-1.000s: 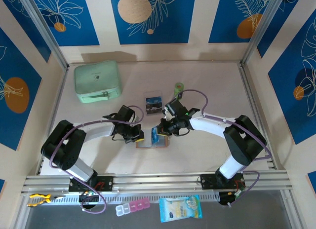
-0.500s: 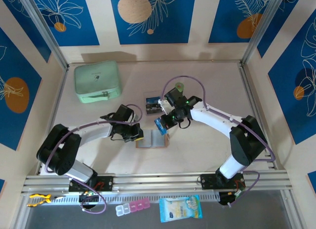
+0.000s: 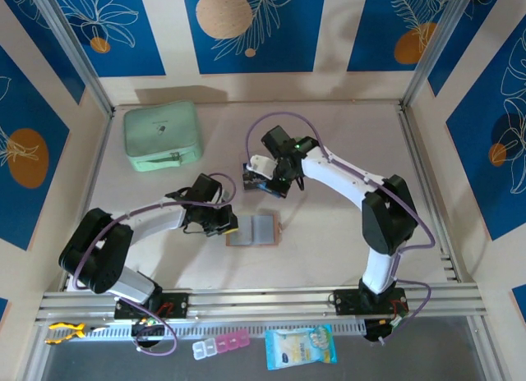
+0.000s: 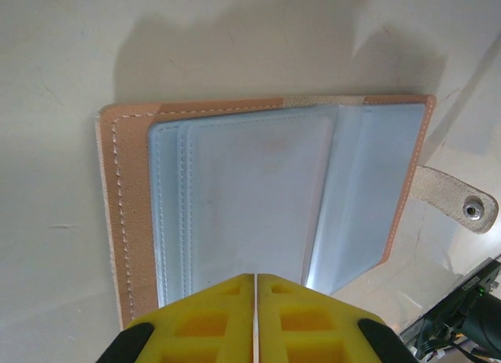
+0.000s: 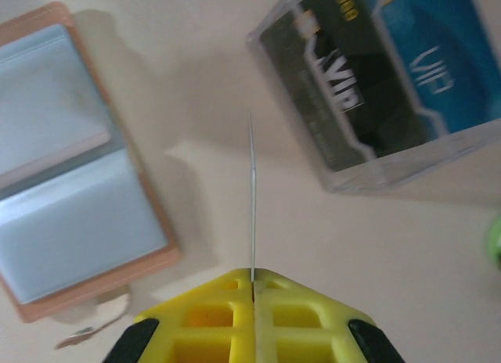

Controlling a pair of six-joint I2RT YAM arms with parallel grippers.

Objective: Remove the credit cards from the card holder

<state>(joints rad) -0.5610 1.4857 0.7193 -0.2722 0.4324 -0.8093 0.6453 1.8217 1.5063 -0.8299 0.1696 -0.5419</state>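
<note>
one credit card [image 5: 251,191] clamped in right gripper [image 5: 252,281] beside card holder [image 4: 117,222] | left gripper [image 4: 256,289] jaws together | pockets [image 4: 250,191] look empty, placing remains

Two white-and-black arms with yellow fingers

The left arm [image 3: 156,222] and the right arm [image 3: 337,174] have smooth white link shells between black joint housings. Their black bases are bolted to a silver aluminium rail [image 3: 263,300] at the table's near edge. A purple cable [image 3: 275,114] loops along each arm, and a small green light [image 3: 284,140] glows on the right arm's wrist block. The left gripper [image 4: 256,278] and the right gripper [image 5: 252,275] carry yellow fingers moulded with square recesses, set on black mounts.
</note>
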